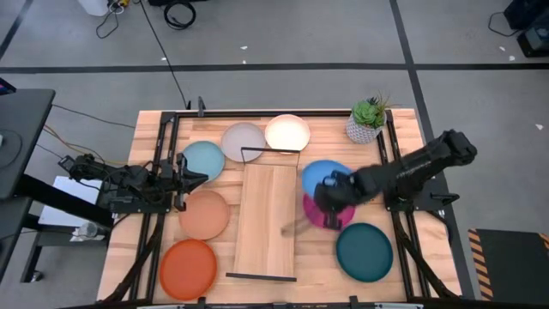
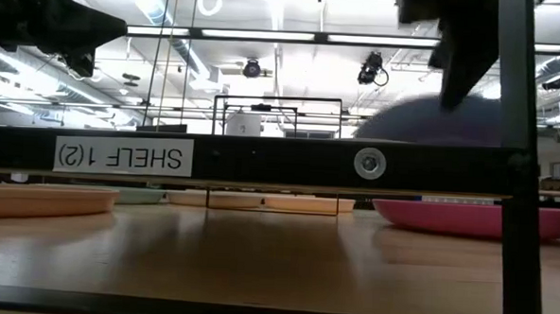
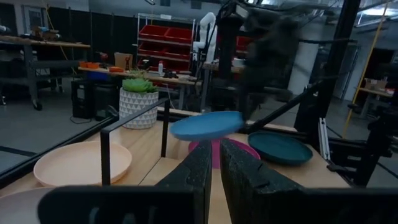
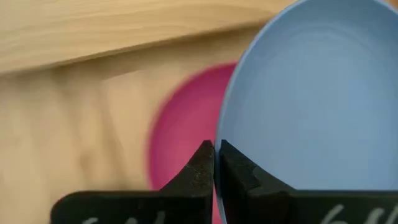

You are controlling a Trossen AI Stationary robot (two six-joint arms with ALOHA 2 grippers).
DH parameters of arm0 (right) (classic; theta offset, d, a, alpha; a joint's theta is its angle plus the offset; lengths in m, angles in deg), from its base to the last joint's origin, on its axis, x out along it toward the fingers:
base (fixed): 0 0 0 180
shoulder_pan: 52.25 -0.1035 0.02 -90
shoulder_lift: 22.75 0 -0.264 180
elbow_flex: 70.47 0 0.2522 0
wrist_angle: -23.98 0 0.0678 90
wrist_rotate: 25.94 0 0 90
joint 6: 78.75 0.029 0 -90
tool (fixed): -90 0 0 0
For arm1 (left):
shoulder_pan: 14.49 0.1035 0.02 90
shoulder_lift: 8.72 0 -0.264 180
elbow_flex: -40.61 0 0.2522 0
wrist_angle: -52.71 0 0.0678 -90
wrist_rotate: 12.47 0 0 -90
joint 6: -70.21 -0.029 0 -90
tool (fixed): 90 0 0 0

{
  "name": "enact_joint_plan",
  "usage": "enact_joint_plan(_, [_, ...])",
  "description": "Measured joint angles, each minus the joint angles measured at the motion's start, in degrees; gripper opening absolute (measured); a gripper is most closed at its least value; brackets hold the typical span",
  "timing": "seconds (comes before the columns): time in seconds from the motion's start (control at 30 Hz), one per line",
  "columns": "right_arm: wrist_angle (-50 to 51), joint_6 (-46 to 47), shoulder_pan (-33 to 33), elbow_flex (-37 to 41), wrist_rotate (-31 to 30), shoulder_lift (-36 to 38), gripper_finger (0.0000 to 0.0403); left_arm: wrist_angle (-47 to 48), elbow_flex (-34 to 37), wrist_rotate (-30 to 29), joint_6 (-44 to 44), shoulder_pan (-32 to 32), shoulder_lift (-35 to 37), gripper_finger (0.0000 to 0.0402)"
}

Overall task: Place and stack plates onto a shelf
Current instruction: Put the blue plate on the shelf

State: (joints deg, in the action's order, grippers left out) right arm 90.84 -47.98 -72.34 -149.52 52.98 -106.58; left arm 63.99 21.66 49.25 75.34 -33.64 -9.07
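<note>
The blue plate point(image 1: 326, 174) is lifted above the magenta plate point(image 1: 319, 215), just right of the shelf board point(image 1: 267, 219), with my right gripper point(image 1: 331, 194) shut on it. The left wrist view shows the blue plate point(image 3: 208, 124) in the air, slightly tilted. The magenta plate point(image 4: 186, 137) lies flat on the table below. Around the shelf lie the light blue point(image 1: 203, 160), grey point(image 1: 244, 140), cream point(image 1: 287, 133), peach point(image 1: 204, 215), orange point(image 1: 188, 266) and dark teal point(image 1: 364, 251) plates. My left gripper point(image 1: 193, 176) waits shut beside the light blue plate. My right gripper pinches the blue plate's rim point(image 4: 219, 134) between its two fingers, on the plate's side toward the table's near edge. The fingers come slanting down from the table's right. The plate is lifted clear of the magenta plate and slightly tilted.
A potted plant point(image 1: 367, 120) stands at the table's far right corner. Thin black wire frames rise at the shelf's far end point(image 1: 257, 154) and near end point(image 1: 262, 276). Black rails run along both table sides. The shelf board's top is bare wood.
</note>
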Motion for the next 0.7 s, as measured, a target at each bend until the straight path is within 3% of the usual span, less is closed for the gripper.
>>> enact_joint_plan(0.13, [-4.8, -9.0, -4.9, -3.7, -3.0, -3.7, 0.0014, -0.1, 0.0, 0.0, 0.2, 0.0, 0.0, 0.0039])
enact_joint_plan(0.3, [-17.8, -27.3, -4.5, -5.3, -2.9, -10.0, 0.0014, -0.2, 0.0, 0.0, 0.2, 0.0, 0.0, 0.0039])
enact_joint_plan(0.43, [-21.8, -36.8, -2.2, -6.8, -3.2, -15.4, 0.0014, -0.3, 0.0, 0.0, 0.2, 0.0, 0.0, 0.0039])
enact_joint_plan(0.7, [-24.3, -44.6, 5.8, -9.4, -3.9, -22.3, 0.0027, -0.3, 0.0, -0.2, -1.6, 0.0, 0.0, 0.0039])
